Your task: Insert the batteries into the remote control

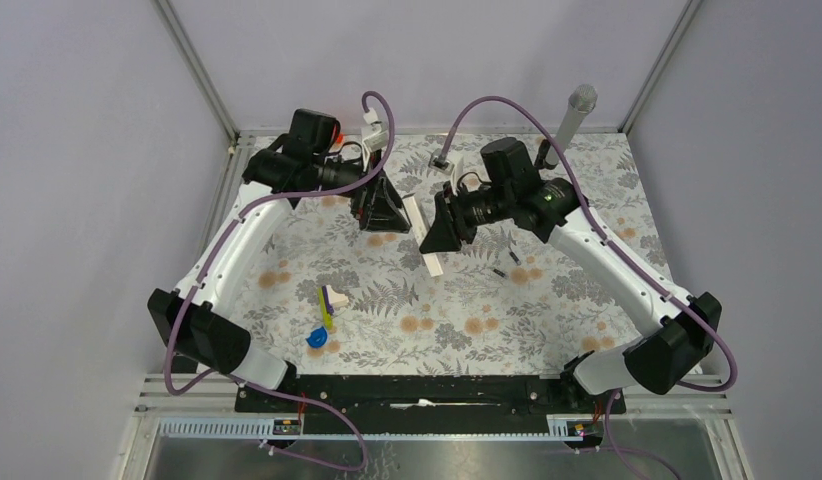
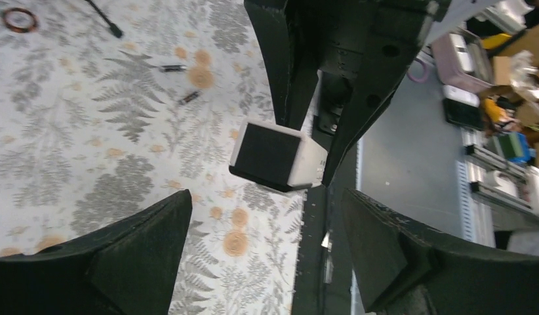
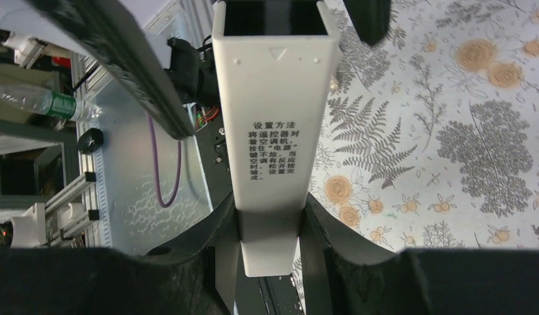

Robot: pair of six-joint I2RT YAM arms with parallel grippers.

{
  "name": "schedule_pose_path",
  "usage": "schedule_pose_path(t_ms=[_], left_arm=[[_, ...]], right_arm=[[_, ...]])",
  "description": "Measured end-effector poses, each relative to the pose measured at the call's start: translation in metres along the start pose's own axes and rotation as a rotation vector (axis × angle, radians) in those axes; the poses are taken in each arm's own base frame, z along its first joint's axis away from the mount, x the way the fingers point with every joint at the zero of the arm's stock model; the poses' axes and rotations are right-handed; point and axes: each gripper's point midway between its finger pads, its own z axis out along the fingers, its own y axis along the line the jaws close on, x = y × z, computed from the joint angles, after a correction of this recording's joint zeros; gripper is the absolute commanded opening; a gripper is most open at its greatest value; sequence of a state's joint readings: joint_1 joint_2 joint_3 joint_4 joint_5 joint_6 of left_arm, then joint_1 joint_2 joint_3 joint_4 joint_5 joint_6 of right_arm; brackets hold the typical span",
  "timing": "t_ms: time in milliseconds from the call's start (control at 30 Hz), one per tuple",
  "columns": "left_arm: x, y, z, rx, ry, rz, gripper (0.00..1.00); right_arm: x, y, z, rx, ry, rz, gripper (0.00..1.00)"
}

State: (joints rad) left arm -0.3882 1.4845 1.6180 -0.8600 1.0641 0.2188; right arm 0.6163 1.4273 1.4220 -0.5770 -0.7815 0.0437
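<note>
The table [image 1: 457, 345] was covered with a cloth printed with grey ferns and orange flowers. A battery [image 1: 499, 271] lay right of centre, and a second battery [image 1: 514, 258] lay just beyond it, not touching. On the near left lay a yellow-and-white toy [image 1: 328, 302], with a blue piece [image 1: 315, 340] just nearer. The left wrist view showed a small ring [image 2: 19, 18] on the cloth.

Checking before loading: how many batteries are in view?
2: both loose on the cloth right of the remote, one battery beside the other battery. More may be hidden.
</note>
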Motion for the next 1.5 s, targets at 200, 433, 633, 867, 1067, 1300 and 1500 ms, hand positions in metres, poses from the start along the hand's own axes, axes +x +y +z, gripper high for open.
schedule_pose_path(t_ms=[200,433,633,867,1067,1300,1500], left_arm=[[0.009,-0.018,0.0,0.099,0.025,-0.088,0.68],[0.009,-0.032,-0.002,0.163,0.021,-0.138,0.62],[0.007,-0.043,-0.003,0.196,0.016,-0.143,0.56],[0.005,-0.056,-0.005,0.214,0.014,-0.138,0.53],[0.008,-0.06,-0.005,0.22,0.02,-0.151,0.38],[0.009,-0.062,-0.005,0.214,0.021,-0.142,0.43],[0.008,-0.063,-0.006,0.213,0.02,-0.142,0.45]], right_arm=[[-0.003,0.02,0.004,-0.055,0.008,-0.081,0.0],[0.001,0.03,0.005,-0.111,0.022,-0.135,0.0],[0.002,0.041,0.005,-0.18,0.018,-0.159,0.0],[0.007,0.046,0.008,-0.224,0.024,-0.172,0.0],[0.005,0.047,0.009,-0.225,0.016,-0.184,0.0],[0.007,0.047,0.01,-0.221,0.023,-0.181,0.0],[0.008,0.047,0.012,-0.22,0.029,-0.2,0.0]])
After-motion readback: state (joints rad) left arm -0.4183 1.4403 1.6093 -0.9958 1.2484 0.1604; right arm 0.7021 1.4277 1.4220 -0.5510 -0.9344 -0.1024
